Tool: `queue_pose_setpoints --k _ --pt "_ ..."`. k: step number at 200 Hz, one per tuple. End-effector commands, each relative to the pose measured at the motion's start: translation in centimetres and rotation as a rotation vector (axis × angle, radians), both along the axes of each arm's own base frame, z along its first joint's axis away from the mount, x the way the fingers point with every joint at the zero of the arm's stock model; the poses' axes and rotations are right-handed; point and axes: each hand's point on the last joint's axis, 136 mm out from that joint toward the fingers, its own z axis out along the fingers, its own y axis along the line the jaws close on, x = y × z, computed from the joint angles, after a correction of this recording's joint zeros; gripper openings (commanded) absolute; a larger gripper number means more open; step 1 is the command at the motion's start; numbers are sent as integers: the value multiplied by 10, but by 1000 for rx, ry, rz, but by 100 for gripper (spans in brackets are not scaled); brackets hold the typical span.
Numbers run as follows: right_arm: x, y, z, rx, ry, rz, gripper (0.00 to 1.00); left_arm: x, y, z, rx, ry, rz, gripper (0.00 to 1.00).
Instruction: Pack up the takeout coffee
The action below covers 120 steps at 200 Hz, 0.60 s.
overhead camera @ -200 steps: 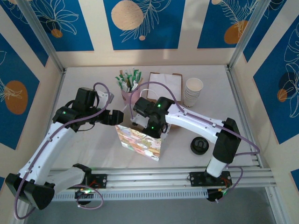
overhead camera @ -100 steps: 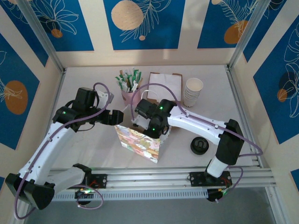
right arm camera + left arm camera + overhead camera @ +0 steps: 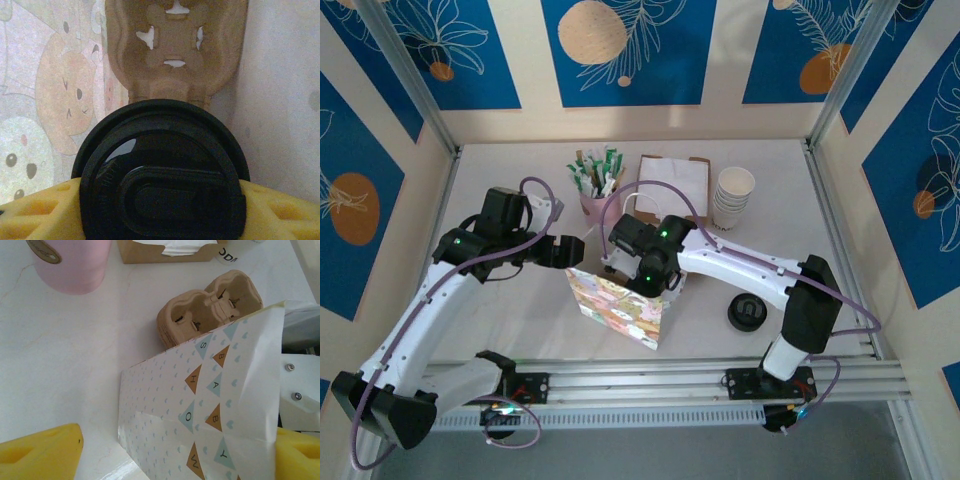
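Logged takeout coffee (image 3: 162, 175) pinched between the yellow right fingers (image 3: 35, 215), one pad on each side of the black lid, lid top facing the wrist camera. Placed it just in front of the brown cardboard carrier (image 3: 175, 50), which stands inside the printed gift bag (image 3: 45, 110); could not tell whether cup and carrier touch. From above, located the right wrist over the far side of the bag, near mid-desk (image 3: 510, 170). Recorded left fingers (image 3: 42, 452) spread wide, with the bag's upper edge between them. Found the left-hand pad in that view clear of the paper; could not determine contact at the other pad. Noted another carrier lying just behind the bag in the left wrist view. Listed along the far desk: pink cup of sticks (image 3: 592, 200), napkin box (image 3: 675, 180), stack of white cups (image 3: 733, 197). Marked loose black lid (image 3: 747, 313) flat on the desk, right of the bag and apart from it.
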Motion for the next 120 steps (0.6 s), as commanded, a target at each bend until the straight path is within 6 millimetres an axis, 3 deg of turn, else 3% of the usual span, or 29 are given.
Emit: queue_pose_setpoints --k 1,120 --pt "-24 -12 -28 -99 115 13 46 -2 0 8 -3 -19 5 84" --pt "-37 -19 -58 -175 180 10 45 -2 0 8 1 -18 6 84"
